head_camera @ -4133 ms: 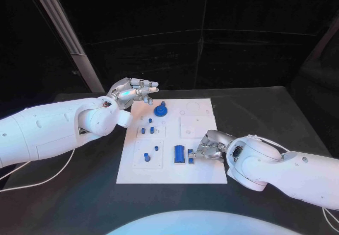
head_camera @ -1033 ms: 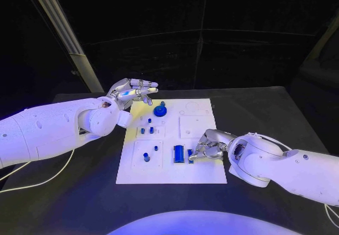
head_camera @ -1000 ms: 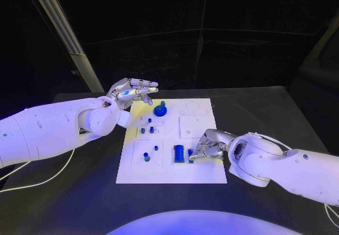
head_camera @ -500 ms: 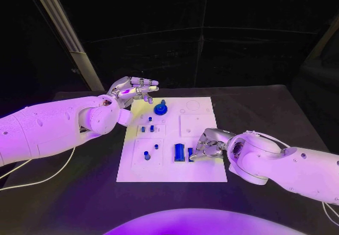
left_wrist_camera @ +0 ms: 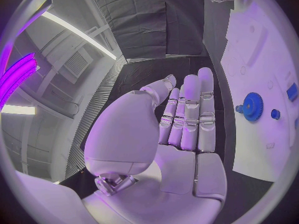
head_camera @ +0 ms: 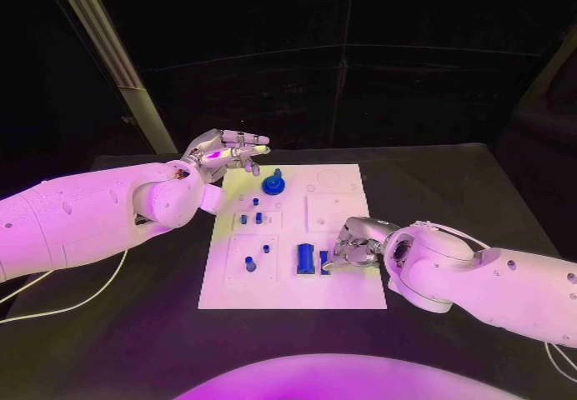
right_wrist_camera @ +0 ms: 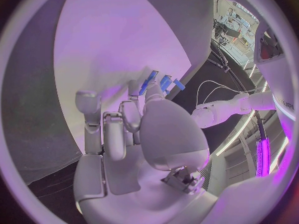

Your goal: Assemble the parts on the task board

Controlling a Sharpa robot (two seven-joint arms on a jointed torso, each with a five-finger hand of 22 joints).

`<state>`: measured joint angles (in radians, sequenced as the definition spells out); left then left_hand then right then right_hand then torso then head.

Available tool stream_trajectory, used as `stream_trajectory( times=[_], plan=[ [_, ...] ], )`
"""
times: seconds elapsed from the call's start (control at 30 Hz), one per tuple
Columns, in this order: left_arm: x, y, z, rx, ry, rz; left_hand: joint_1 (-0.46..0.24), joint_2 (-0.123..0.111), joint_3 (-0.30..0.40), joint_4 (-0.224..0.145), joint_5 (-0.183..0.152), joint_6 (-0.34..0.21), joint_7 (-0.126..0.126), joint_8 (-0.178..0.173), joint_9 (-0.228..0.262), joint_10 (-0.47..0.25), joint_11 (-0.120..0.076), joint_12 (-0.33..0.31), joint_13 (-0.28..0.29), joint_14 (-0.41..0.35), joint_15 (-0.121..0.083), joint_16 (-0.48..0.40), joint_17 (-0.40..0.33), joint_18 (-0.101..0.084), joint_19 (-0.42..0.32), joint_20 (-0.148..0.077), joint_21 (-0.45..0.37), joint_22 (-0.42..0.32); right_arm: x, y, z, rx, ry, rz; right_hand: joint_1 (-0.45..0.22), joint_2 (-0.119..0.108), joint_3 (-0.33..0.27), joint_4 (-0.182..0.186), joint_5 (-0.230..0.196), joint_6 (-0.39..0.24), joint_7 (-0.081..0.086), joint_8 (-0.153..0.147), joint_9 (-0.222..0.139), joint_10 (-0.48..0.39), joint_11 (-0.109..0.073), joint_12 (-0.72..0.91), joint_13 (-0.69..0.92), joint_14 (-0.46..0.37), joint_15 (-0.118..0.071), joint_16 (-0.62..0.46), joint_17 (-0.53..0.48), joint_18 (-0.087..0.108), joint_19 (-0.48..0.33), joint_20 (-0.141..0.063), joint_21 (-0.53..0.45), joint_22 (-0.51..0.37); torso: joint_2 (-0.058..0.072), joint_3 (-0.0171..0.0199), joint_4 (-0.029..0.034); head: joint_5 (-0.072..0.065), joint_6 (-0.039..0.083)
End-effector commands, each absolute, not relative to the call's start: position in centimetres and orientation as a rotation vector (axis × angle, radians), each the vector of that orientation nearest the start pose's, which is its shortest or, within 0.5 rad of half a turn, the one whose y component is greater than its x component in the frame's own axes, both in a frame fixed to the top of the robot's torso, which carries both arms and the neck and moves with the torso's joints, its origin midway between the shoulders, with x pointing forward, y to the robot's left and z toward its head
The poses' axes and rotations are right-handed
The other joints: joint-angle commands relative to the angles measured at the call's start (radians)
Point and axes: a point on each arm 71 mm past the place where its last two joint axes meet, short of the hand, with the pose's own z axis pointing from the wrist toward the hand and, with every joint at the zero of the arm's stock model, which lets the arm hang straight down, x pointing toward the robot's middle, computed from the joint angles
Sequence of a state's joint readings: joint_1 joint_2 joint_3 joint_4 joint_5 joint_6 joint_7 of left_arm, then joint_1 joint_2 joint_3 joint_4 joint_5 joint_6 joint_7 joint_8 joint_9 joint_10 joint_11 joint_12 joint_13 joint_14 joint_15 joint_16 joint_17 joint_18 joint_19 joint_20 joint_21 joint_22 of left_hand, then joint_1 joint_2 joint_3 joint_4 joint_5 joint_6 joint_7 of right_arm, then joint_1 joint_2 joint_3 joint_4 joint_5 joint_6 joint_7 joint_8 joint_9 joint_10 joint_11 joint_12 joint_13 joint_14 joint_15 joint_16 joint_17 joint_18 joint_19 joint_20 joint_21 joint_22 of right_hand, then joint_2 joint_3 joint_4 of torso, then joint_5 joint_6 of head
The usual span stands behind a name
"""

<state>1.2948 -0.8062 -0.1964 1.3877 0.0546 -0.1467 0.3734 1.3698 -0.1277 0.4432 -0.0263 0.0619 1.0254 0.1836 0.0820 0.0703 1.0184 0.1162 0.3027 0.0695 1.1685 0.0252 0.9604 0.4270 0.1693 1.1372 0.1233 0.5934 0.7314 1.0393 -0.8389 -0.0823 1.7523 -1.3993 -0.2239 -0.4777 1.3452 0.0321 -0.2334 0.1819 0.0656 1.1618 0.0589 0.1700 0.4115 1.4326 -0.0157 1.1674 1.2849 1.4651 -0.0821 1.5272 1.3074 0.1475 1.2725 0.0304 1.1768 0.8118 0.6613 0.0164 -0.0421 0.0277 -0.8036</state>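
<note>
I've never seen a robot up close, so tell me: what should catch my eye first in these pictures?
Probably the white rectangular task board in the middle of the black table, dotted with small blue parts, the round blue gear-like piece at its far end standing out. Next, the two silver hands: the right hand is held over the board with its fingertips above a blue rectangular block, while the left hand is raised, fingers apart, holding nothing, beside the board's far left corner.

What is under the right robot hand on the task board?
The right robot hand hovers over the task board, its fingertips above a narrow blue part. Whatever lies beneath its palm is covered.
</note>
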Motion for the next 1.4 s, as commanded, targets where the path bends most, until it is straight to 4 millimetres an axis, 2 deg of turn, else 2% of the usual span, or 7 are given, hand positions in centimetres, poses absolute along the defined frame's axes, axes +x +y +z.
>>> stream_trajectory(
  times=[0.03, 0.4, 0.7, 0.8, 1.3, 1.33, 1.4],
  plan=[
    [50.9, 22.7, -19.5, -1.111, 1.542, -1.554, 0.012, 0.001, 0.000, -0.007, 0.006, -0.007, -0.001, 0.004, 0.000, -0.006, -0.001, 0.007, -0.001, -0.010, 0.000, -0.001, -0.001, 0.013, 0.002, 0.000, -0.003, 0.001, 39.7, -15.4, -25.8, 0.039, 2.028, 0.650, -0.015, -0.007, -0.013, 0.004, 0.007, -0.011, 0.003, -0.010, 0.001, 0.000, 0.001, -0.017, -0.012, 0.086, 0.004, -0.010, 0.173, -0.012, -0.013, 0.002, -0.014, -0.019, -0.004, -0.0006, -0.0019, 0.000, 0.001],
    [51.3, 22.7, -19.7, -1.099, 1.527, -1.567, -0.014, -0.005, -0.016, 0.005, 0.005, -0.009, -0.005, 0.006, 0.000, -0.009, -0.003, 0.015, -0.001, -0.020, 0.004, -0.008, -0.010, 0.013, -0.008, 0.003, -0.011, -0.003, 41.7, -18.5, -23.8, 0.392, 1.885, 1.156, 0.055, 0.020, -0.024, -0.035, 0.045, -0.123, 0.052, -0.077, -0.028, -0.246, 0.045, -0.543, -0.380, -0.028, 0.040, -0.321, -0.217, 0.036, -0.186, 0.036, -0.272, -0.359, -0.025, -0.0087, -0.0081, -0.027, 0.051],
    [52.7, 23.5, -20.5, -1.135, 1.462, -1.595, -0.041, 0.001, -0.042, 0.035, -0.001, -0.003, -0.024, 0.003, -0.001, 0.017, 0.007, -0.041, -0.008, -0.147, 0.041, -0.378, -0.174, 0.004, -0.188, 0.043, -0.224, -0.145, 48.9, -22.7, -21.9, 0.800, 1.577, 1.391, 0.176, 0.089, -0.017, -0.103, 0.011, -0.224, 0.125, -0.108, -0.112, -0.428, 0.146, -0.962, -0.802, -0.451, 0.178, -1.174, -0.859, 0.000, -0.464, 0.148, -0.679, -0.585, -0.066, -0.0236, -0.0200, -0.043, 0.155],
    [53.2, 24.0, -20.7, -1.154, 1.430, -1.596, -0.042, -0.004, -0.056, 0.041, -0.005, -0.008, -0.025, -0.015, -0.003, 0.031, 0.023, -0.096, -0.007, -0.158, 0.073, -0.525, -0.229, 0.009, -0.259, 0.079, -0.338, -0.238, 51.0, -23.8, -21.4, 0.866, 1.481, 1.408, 0.153, 0.103, -0.024, -0.158, 0.013, -0.218, 0.135, -0.104, -0.189, -0.355, 0.154, -1.055, -1.023, -0.380, 0.194, -1.351, -1.027, 0.049, -0.425, 0.206, -0.811, -0.672, -0.077, -0.0274, -0.0244, -0.036, 0.188],
    [55.5, 24.6, -22.3, -1.240, 1.304, -1.482, -0.034, 0.025, -0.186, 0.062, -0.003, -0.046, -0.040, -0.019, -0.006, 0.002, 0.074, -0.241, -0.007, -0.174, 0.134, -0.803, -0.345, 0.017, -0.356, 0.155, -0.522, -0.447, 55.5, -24.4, -21.6, 0.918, 1.343, 1.401, 0.040, 0.120, -0.008, -0.253, 0.024, -0.221, 0.143, -0.108, -0.311, -0.359, 0.178, -1.103, -1.222, -0.350, 0.216, -1.466, -1.208, 0.038, -0.398, 0.226, -0.991, -0.748, -0.098, -0.0243, -0.0212, -0.024, 0.256],
    [55.2, 24.4, -22.5, -1.212, 1.379, -1.485, -0.439, 0.053, -0.261, 0.026, -0.062, -0.345, -0.086, -0.082, -0.070, -0.307, 0.017, -0.303, -0.069, -0.479, 0.086, -0.849, -0.427, -0.051, -0.596, 0.069, -0.593, -0.533, 55.2, -24.5, -22.0, 0.910, 1.392, 1.335, -0.375, 0.074, 0.064, -0.182, -0.066, -0.507, 0.079, -0.170, -0.339, -0.683, 0.128, -1.167, -1.285, -0.685, 0.174, -1.527, -1.234, -0.022, -0.661, 0.148, -1.043, -0.812, -0.095, -0.0257, -0.0255, -0.024, 0.256],
    [55.1, 24.3, -22.6, -1.213, 1.378, -1.481, -0.502, 0.128, -0.275, 0.026, -0.062, -0.390, -0.091, -0.082, -0.070, -0.356, 0.008, -0.303, -0.069, -0.524, 0.079, -0.857, -0.427, -0.051, -0.631, 0.057, -0.593, -0.546, 55.1, -24.5, -22.0, 0.914, 1.388, 1.335, -0.432, 0.069, 0.072, -0.182, -0.066, -0.542, 0.074, -0.170, -0.411, -0.725, 0.123, -1.167, -1.285, -0.729, 0.170, -1.527, -1.307, -0.022, -0.695, 0.139, -1.053, -0.812, -0.096, -0.0252, -0.0215, -0.024, 0.253]
  ],
)
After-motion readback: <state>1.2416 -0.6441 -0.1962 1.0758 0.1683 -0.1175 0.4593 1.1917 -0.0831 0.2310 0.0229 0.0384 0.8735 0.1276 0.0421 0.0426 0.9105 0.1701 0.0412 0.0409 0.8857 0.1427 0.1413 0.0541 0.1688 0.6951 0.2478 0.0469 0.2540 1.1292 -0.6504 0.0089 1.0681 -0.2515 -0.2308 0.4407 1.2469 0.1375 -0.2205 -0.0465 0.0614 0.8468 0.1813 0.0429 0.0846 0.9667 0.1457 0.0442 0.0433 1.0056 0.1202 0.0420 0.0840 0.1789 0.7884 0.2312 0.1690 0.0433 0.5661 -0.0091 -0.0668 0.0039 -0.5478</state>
